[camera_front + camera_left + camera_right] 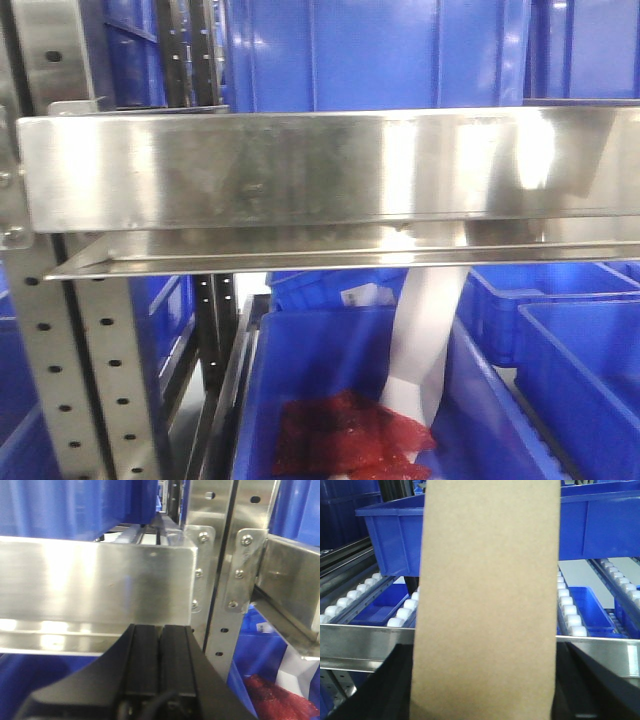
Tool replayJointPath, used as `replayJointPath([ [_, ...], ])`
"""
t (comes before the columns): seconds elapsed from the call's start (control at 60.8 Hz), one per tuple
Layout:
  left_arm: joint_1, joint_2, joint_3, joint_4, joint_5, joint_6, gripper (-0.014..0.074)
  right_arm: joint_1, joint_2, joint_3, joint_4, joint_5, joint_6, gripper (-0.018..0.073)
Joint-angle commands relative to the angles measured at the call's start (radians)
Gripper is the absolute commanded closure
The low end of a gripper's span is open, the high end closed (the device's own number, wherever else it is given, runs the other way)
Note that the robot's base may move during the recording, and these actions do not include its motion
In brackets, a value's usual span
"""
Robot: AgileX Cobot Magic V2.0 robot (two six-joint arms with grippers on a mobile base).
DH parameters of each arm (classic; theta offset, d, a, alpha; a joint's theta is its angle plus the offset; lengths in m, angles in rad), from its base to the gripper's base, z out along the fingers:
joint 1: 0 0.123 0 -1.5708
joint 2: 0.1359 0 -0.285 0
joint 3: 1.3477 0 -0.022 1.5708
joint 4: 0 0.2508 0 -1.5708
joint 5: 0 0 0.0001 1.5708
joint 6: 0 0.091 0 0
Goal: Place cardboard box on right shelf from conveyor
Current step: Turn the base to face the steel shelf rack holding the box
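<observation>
I have the right gripper [485, 685] clamped on the cardboard box [487, 595], upright before the right shelf [360, 642], left gripper [161, 647] closed, empty; risk: its lower edge snags the shelf lip or hits the blue bin [390, 535].

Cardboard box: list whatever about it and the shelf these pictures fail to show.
Cardboard box: both ends are cut off by the top and bottom edges of the right wrist view.
Right shelf: its top surface is hidden behind its tall front lip in the front view.
Conveyor: partly hidden behind the box in the right wrist view.
</observation>
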Motion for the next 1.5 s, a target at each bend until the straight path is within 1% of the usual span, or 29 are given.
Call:
replayJointPath([
  [0.0,0.001,-0.015,0.008,-0.006,-0.086,0.0,0.0712,-0.005,0.022,-0.023,-0.013,-0.1,-0.008,0.0344],
  [0.987,0.001,-0.015,0.008,-0.006,-0.086,0.0,0.0712,-0.005,0.022,-0.023,-0.013,-0.102,-0.008,0.0344],
  [1.102,0.001,-0.015,0.008,-0.006,-0.086,0.0,0.0712,-0.005,0.022,-0.023,0.001,-0.105,-0.008,0.0344],
  [1.25,0.001,-0.015,0.008,-0.006,-0.086,0.0,0.0713,-0.005,0.049,-0.024,-0.001,-0.168,-0.008,0.0344],
  [1.365,0.001,-0.015,0.008,-0.006,-0.086,0.0,0.0713,-0.005,0.137,-0.045,-0.001,-0.235,-0.046,0.0344],
  [1.48,0.001,-0.015,0.008,-0.006,-0.086,0.0,0.0713,-0.005,0.283,-0.114,-0.001,-0.284,-0.154,0.0344],
])
